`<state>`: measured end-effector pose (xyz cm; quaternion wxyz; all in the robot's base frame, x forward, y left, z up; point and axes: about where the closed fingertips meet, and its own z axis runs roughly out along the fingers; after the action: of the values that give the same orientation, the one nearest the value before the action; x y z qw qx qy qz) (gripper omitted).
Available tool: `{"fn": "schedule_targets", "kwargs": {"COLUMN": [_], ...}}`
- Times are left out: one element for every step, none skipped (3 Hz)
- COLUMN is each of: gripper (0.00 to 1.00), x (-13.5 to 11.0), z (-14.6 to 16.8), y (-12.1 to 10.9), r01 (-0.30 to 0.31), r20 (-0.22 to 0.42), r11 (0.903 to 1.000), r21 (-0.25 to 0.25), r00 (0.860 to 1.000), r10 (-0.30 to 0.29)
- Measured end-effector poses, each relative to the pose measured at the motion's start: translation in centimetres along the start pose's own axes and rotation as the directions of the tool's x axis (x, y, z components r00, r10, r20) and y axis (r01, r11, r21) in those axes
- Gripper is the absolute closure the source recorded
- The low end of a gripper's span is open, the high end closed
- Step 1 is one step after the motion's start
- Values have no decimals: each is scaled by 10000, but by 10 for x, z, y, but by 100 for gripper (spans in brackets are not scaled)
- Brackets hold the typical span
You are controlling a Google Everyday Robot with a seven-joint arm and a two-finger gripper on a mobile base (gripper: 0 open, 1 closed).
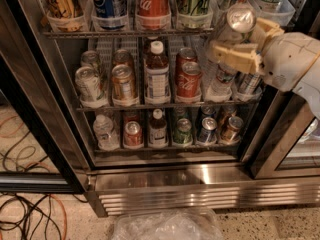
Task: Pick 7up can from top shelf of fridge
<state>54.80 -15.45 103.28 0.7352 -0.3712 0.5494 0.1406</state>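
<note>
The fridge (165, 181) stands with its glass door open, showing wire shelves of drinks. Its top shelf (125, 33) holds upright cans in clear cup holders, among them a blue can, a red Coca-Cola can (152, 1) and a green-yellow can (194, 1). At the right, just in front of that shelf, my gripper (241, 38) is shut on a can (235, 25). The can is tilted, with its silver top facing the camera. The beige fingers (231, 53) hide most of its body.
The middle shelf (165, 104) holds tilted cans and a bottle, and a lower rack holds more. The dark door frame (35, 109) stands at the left. Cables (30, 214) lie on the floor, and crumpled clear plastic (167, 226) lies below the base grille.
</note>
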Motion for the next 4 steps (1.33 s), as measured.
{"fn": "schedule_targets", "kwargs": {"gripper": [100, 100, 100, 100], "x": [2, 11, 24, 51], "z": [10, 13, 11, -1], "y": [40, 73, 102, 133], "r01": [123, 161, 259, -77], "r20": [114, 58, -110, -475], "r11": [9910, 9702, 9389, 8973], "r21": [-1329, -2416, -3433, -4414], "r00": [9999, 9999, 9994, 9988], "r10": [-109, -151, -316, -148]}}
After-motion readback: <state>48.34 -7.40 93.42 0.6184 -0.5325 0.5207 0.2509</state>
